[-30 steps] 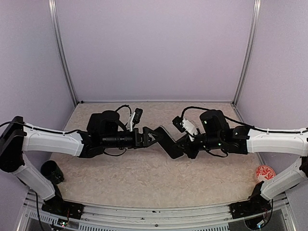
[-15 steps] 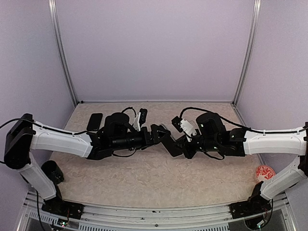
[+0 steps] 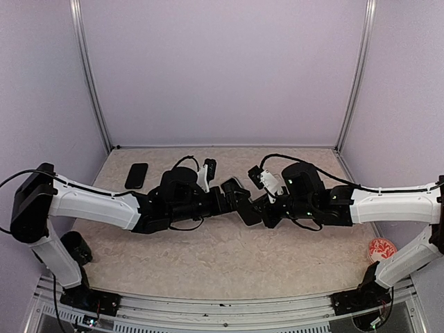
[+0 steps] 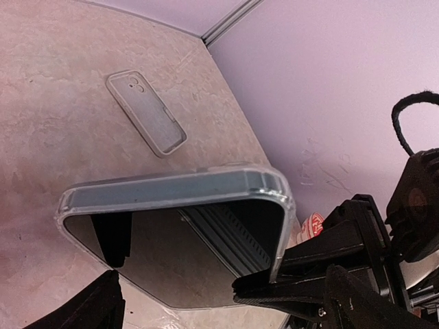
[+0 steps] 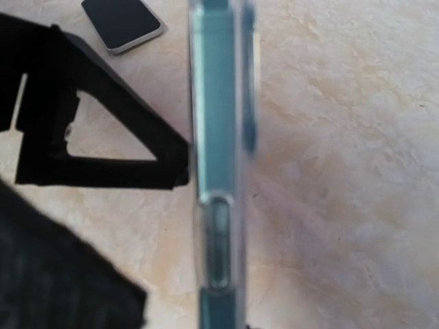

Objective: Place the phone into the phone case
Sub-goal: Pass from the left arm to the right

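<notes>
My right fingers (image 3: 263,209) are clamped on one end of the phone case (image 4: 175,186). They hold it in the air over the middle of the tabletop (image 3: 208,267), edge-on to my right wrist view. A glossy black phone (image 4: 185,264) fills the clear rim, though from these angles I can't say whether every corner is snapped home. My left fingers (image 5: 137,120) are spread wide and hold nothing, with one tip against the flat of the case.

As I judge the handling, the shell is thin, clear and springy, so its rim will flex before it locks. The glass face is slick, and a pinch on the flats could slide. I'd keep the hold on the short end and press with the left on the rim corners, not mid-screen. It's light, but a drop could crack it.

For room, a spare black phone (image 3: 137,175) lies toward the back left corner and a grey case (image 4: 145,113) lies flat nearer the back right corner. A red disc (image 3: 381,248) sits at the right edge. The front half is open, but the two wrists are close, so left moves must be short
</notes>
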### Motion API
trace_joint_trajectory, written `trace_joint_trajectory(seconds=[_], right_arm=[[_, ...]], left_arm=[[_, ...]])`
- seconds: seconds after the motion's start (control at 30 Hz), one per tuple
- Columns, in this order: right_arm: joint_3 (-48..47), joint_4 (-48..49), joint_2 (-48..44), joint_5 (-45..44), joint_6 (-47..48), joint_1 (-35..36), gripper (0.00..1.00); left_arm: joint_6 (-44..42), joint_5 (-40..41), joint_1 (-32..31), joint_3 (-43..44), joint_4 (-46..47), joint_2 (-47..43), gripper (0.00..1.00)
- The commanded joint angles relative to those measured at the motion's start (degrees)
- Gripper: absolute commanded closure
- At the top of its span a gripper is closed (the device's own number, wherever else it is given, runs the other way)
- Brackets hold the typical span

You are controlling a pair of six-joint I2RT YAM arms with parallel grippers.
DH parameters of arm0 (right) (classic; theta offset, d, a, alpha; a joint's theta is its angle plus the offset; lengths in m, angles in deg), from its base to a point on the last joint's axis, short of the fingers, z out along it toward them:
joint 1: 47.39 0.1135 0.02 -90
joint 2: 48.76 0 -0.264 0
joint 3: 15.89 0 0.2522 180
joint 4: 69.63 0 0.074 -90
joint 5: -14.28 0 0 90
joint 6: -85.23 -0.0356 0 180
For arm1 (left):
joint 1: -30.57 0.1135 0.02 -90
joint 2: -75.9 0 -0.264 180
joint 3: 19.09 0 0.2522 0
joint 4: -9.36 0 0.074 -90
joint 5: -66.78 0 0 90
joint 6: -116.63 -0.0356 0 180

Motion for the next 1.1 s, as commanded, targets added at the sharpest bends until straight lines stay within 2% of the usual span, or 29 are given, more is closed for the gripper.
trace_joint_trajectory(seconds=[0.0,0.67,1.07], right_arm=[[-1.8,4.9,-1.8,0.1,-1.0,0.5,1.00],[-1.9,6.3,-1.1,4.0,-2.0,0.9,1.00],[-2.1,6.0,0.3,3.8,-2.6,1.0,1.00]], left_arm=[[-1.9,3.5,-0.3,1.1,-2.2,-1.0,0.01],[-1.6,4.8,-0.3,-0.8,1.7,-0.8,0.01],[-1.8,5.8,-0.3,0.2,0.6,0.0,0.23]])
